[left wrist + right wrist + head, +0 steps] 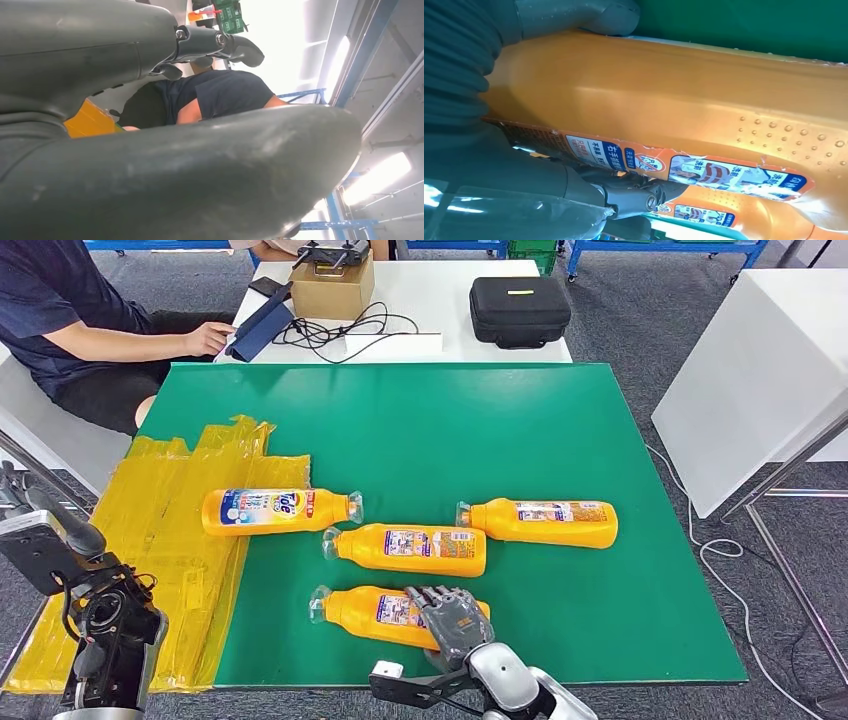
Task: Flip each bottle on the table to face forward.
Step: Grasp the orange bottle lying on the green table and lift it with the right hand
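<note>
Fingers (447,602) of the right hand (452,620) wrap the near bottle (372,612), which lies on its side at the green mat's (560,430) front edge. Left hand (150,65) is raised off to the left; whether it is closed I cannot tell. Three more bottles lie behind: middle (410,549), right (540,522), and left (280,511), the last partly on yellow sheeting (150,530). A person (70,330) sits beyond.

Glossy orange plastic bottle (664,95), paper label (704,170) torn; matt green mat (560,430).
</note>
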